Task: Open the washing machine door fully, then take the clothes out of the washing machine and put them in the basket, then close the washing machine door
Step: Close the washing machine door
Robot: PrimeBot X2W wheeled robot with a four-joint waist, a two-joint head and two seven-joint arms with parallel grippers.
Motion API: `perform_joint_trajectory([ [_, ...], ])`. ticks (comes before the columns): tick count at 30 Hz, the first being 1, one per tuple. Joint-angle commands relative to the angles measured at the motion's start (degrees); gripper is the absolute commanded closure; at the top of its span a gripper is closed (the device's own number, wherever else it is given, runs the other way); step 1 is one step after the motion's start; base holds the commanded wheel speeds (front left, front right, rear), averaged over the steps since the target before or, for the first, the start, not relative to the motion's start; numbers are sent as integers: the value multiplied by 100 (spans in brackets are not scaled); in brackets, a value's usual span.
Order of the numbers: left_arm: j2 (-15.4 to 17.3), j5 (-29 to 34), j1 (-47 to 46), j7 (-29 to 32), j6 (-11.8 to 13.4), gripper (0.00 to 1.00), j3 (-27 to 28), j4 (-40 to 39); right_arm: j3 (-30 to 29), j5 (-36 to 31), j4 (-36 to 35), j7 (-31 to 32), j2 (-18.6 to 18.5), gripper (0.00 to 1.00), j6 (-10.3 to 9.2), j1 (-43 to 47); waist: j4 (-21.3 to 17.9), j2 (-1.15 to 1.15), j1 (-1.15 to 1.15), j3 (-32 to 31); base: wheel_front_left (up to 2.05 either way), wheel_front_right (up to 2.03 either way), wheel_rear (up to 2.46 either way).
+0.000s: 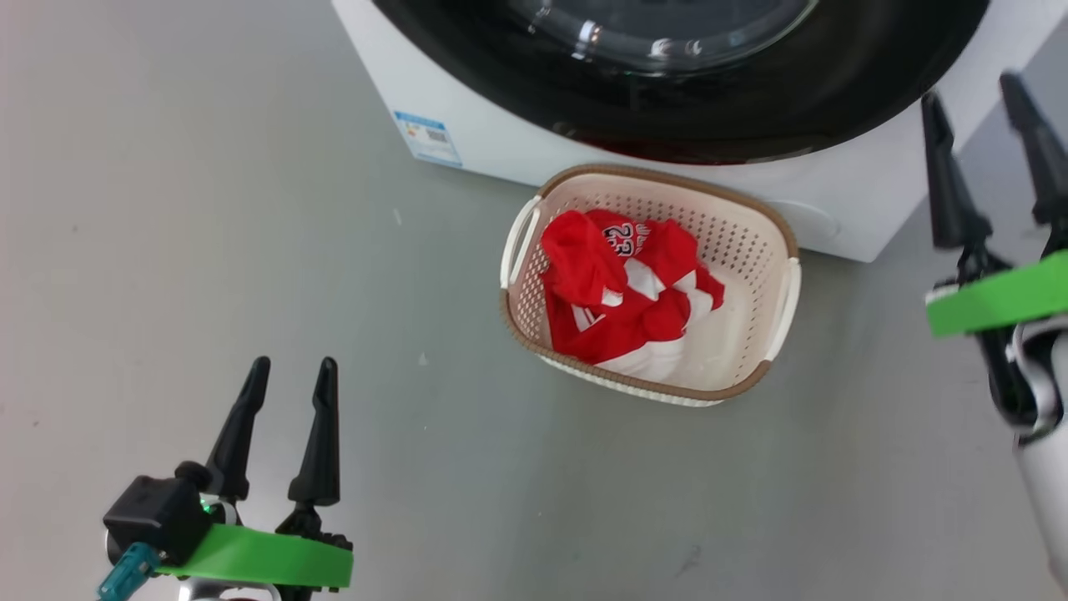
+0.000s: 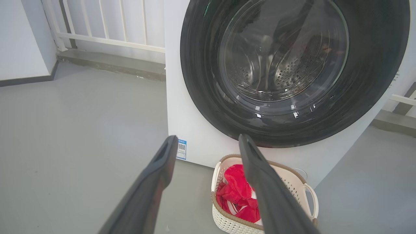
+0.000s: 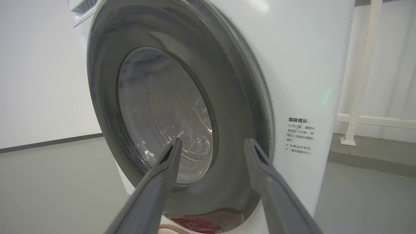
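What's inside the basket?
Red clothes with white stripes, a 23 showing, bunched toward the left side of the basket. Some bare base shows on the right. Anything beneath the pile is covered.

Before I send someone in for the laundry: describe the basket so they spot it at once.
Find the white washing machine with its big round black door. On the grey floor right in front of it stands the basket, small, cream and perforated. Only it has a brown rim and red clothes inside.
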Motion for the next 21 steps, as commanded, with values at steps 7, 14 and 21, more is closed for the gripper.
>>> perform_joint_trajectory([
  [7,106,182,156,-46,-31,0,321,-28,11,-34,-378,11,180,0,-21,996,-342,0,0,-416,0,0,0],
  [14,182,265,249,-46,-31,0,366,22,-117,-71,-549,11,360,0,-21,1770,-583,0,0,-700,0,0,0],
  [21,352,253,337,-46,-31,0,379,97,-278,-134,-592,11,497,0,-21,2321,-821,0,0,-930,0,0,0],
])
